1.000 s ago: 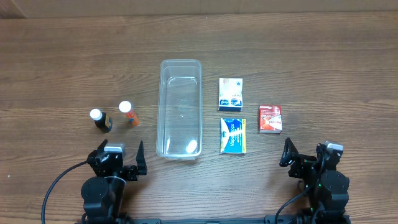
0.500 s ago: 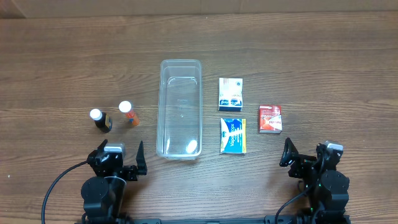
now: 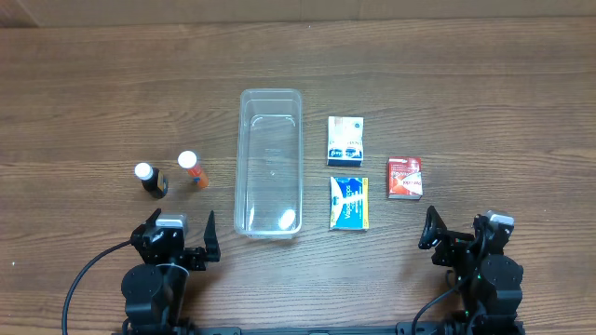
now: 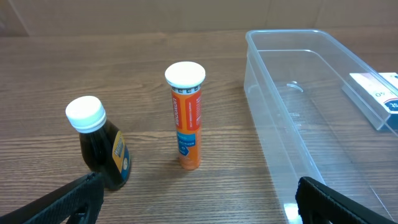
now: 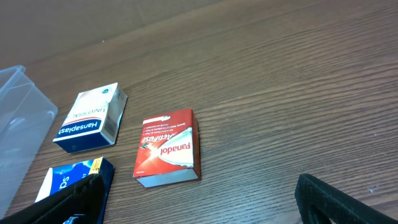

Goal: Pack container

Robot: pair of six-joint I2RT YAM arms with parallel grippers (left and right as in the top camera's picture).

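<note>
Clear container (image 3: pixel 270 160) on worktop (image 3: pixel 466 84); dark bottle (image 3: pixel 149 180), orange tube (image 3: pixel 193 169) left; white box (image 3: pixel 345 141), blue box (image 3: pixel 349 204), red box (image 3: pixel 405 178) right. Left jaws, right jaws spread, empty.

The clear container (image 3: pixel 271 177) lies lengthwise in the middle of the wooden worktop (image 3: pixel 466 84). To its left stand a dark bottle (image 3: pixel 151 180) and an orange tube (image 3: pixel 193 170), both with white caps, near each other but apart. To its right lie a white-blue box (image 3: pixel 345 140), a blue-yellow box (image 3: pixel 349 203) below it, and a red box (image 3: pixel 405 178) further right. The left gripper (image 3: pixel 179 228) and right gripper (image 3: pixel 458 233) sit at the near edge, fingers spread apart, touching nothing.
</note>
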